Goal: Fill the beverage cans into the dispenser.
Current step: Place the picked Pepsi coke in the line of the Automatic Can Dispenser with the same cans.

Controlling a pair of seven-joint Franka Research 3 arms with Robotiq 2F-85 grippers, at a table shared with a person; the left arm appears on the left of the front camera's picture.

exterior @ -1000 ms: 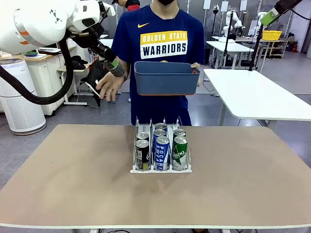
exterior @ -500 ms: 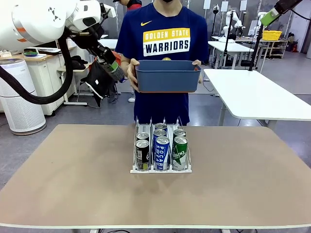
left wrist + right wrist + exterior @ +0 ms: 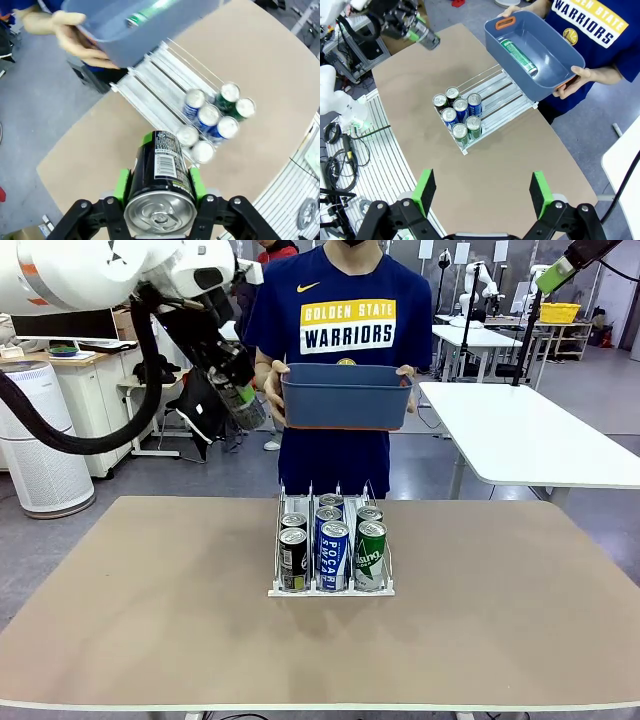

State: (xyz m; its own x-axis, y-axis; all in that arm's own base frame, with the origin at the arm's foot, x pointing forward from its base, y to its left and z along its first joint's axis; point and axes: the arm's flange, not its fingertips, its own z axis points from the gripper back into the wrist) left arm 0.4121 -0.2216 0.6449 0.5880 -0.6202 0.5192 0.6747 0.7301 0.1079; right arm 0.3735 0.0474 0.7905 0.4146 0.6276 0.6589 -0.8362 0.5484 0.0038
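Table (image 3: 150, 620): seven cans (image 3: 334, 552) in dispenser (image 3: 330, 592)

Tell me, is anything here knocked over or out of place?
Nothing looks wrong. The cans in the rack stand upright; one green can lies on its side in the blue bin the person holds.

Desk (image 3: 150, 620): tan-brown top, rounded corners, pale edge. Directly on it stood one item: dispenser (image 3: 330, 592), clear-and-white, three lanes, placed mid-desk toward the far side, front lip facing the robot. Seven upright cans (image 3: 334, 555) filled its front rows.
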